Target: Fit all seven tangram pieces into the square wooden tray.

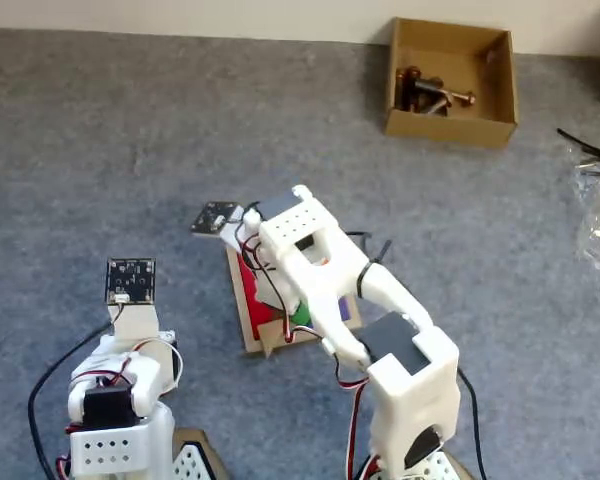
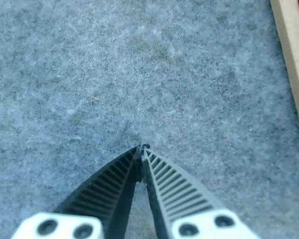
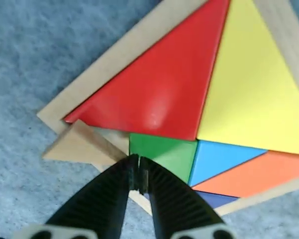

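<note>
Looks nearly done, with six pieces (image 3: 154, 89) seated in tray (image 3: 114, 64) and tan triangle (image 3: 77, 147) askew across its corner. Has right claw (image 3: 138, 164) pinched shut, empty, beside that triangle; left claw (image 2: 141, 149) closed over carpet (image 2: 114, 74).

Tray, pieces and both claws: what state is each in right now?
left claw: shut, above carpet
right claw: shut, at the tray's corner
wooden tray: partly filled
plain wooden triangle: unseated, lying over the tray's corner
red triangle: seated flat
yellow triangle: seated flat
green piece: seated flat
cardboard box: open
</note>
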Controlling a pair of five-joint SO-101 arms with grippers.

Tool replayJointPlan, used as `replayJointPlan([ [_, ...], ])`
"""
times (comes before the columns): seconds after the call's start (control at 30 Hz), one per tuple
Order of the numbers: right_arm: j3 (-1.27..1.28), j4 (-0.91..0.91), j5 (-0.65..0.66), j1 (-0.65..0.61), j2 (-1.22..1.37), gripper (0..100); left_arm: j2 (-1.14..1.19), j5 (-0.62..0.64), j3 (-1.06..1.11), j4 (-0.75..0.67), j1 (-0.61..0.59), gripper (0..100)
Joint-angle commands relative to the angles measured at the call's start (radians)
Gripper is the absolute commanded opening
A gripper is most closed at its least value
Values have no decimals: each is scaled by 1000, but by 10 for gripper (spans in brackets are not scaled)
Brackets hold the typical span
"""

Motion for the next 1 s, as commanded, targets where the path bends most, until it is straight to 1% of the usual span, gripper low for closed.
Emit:
replayJointPlan([
  [0.0, -1, -4, 8, -12, -16, 5, 7, 2, 21, 8, -8, 5],
  [0.07, -1, -1, 6, -8, -16, 5, 7, 2, 21, 8, -8, 5],
  [0.27, -16, 102, 6, -7, -19, 5, 7, 2, 21, 8, -8, 5],
  [0.77, -119, 110, 5, -12, -45, 5, 7, 2, 21, 8, -8, 5],
  [0.9, -116, 107, 5, -44, -130, 5, 7, 2, 21, 8, -8, 5],
  [0.97, -74, 102, 5, -71, -150, 5, 7, 2, 21, 8, -8, 5],
])
